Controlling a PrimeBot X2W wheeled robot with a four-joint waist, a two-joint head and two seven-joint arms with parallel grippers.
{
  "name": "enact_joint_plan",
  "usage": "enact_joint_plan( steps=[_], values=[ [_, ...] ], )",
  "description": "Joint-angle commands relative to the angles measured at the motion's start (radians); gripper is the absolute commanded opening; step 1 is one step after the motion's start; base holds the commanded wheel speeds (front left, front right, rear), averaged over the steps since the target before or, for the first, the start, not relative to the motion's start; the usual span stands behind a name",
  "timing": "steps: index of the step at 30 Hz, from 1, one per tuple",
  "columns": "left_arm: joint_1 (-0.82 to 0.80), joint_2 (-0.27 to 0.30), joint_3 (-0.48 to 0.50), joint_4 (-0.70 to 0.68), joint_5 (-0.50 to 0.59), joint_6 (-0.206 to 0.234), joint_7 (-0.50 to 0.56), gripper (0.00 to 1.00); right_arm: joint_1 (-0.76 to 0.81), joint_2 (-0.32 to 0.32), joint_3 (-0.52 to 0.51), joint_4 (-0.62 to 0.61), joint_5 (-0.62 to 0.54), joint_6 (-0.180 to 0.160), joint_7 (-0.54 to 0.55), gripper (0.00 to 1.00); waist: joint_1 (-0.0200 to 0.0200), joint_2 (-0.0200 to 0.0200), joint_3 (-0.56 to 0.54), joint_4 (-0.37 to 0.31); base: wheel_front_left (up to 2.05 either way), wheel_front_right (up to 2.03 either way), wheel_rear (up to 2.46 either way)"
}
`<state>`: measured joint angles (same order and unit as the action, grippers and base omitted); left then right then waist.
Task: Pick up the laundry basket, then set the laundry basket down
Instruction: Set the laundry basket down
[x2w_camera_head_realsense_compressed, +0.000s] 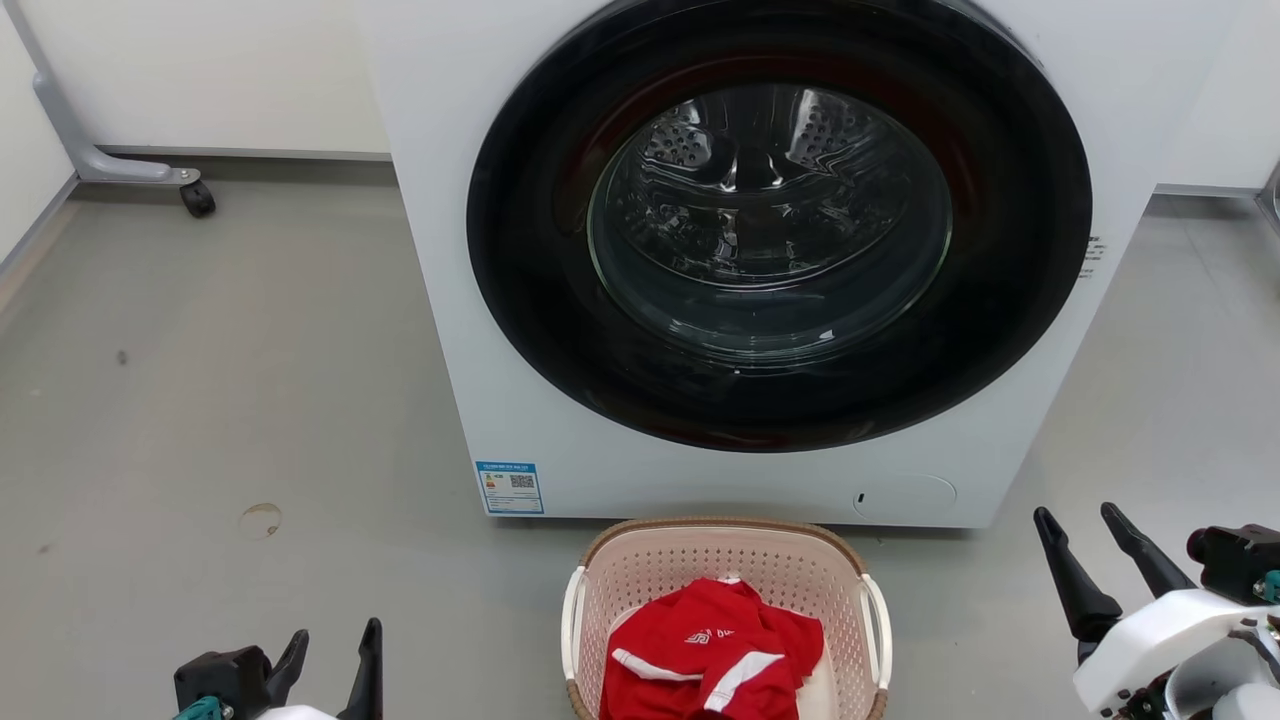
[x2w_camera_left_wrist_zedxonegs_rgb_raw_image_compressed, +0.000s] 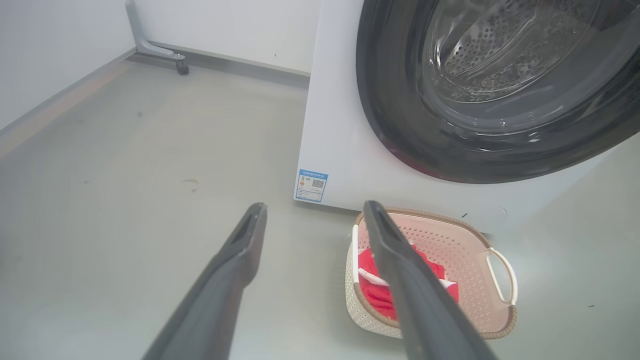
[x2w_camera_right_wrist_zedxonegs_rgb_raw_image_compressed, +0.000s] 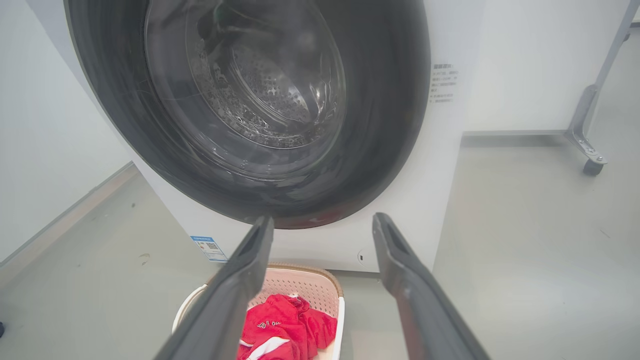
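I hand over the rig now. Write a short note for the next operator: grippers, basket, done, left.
Left gripper: open, empty, left of the basket.
Right gripper: open, empty, right of it.
Basket: on the floor before the washer, red garment inside.
Done: no grasp yet.
Left: grasp the basket, lift it, set it down.

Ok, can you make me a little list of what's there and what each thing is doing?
basket: pink, on the floor, in front of the washer
in the basket: red shirt with white stripes
washer: white, round dark glass door
left gripper: open, empty, left of the basket
right gripper: open, empty, right of the basket
lifted yet: no
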<state>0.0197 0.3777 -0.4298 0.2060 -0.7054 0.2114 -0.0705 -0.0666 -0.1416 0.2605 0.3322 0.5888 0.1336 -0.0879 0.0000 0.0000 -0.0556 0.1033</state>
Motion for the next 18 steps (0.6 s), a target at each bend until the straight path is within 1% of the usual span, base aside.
enact_joint_plan(
  steps=[1, 18],
  values=[
    [-0.025, 0.026, 0.040, -0.029, -0.005, 0.009, -0.004, 1.00, -0.012, -0.020, 0.004, -0.036, -0.010, -0.003, 0.004, 1.00, 0.0000, 0.0000, 0.000, 0.000, 0.00, 0.00, 0.00],
    [-0.022, 0.034, 0.031, -0.045, -0.007, 0.013, -0.003, 1.00, 0.011, -0.004, -0.019, -0.073, -0.033, -0.003, 0.032, 1.00, 0.0000, 0.0000, -0.003, 0.000, 0.00, 0.00, 0.00]
  ],
)
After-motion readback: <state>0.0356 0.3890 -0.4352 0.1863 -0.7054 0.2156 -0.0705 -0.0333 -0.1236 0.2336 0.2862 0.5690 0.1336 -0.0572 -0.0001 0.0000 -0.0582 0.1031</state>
